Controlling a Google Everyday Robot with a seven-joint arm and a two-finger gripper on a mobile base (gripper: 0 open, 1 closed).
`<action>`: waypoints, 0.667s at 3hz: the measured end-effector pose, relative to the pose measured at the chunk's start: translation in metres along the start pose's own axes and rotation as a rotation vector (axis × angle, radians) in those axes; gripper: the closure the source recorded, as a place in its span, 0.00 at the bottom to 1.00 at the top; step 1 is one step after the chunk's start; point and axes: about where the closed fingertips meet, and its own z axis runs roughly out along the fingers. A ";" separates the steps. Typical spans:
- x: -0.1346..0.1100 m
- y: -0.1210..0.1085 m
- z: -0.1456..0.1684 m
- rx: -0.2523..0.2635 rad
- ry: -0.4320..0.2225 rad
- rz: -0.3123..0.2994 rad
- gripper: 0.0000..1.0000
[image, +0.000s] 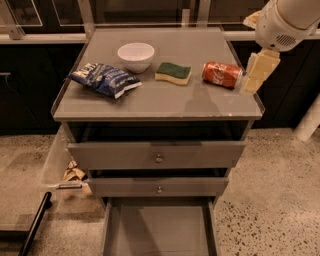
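Observation:
My gripper (256, 74) hangs from the white arm (287, 20) at the upper right, over the right edge of the grey cabinet top (165, 100). Closest to it is a red soda can (222, 74) lying on its side, just to its left. Left of the can sits a green and yellow sponge (173, 73). A white bowl (135, 55) stands toward the back, and a blue chip bag (104, 79) lies at the left.
Below the top are three drawers: the upper (157, 155) and middle (159, 186) stand slightly ajar, the bottom one (159, 235) is pulled far out and holds nothing. Crumpled paper (73, 173) lies in a clear plastic bin at the left. A dark bar (32, 225) crosses the lower left.

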 end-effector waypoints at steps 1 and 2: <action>-0.001 -0.012 0.019 0.031 -0.109 0.072 0.00; -0.001 -0.030 0.046 0.034 -0.250 0.172 0.00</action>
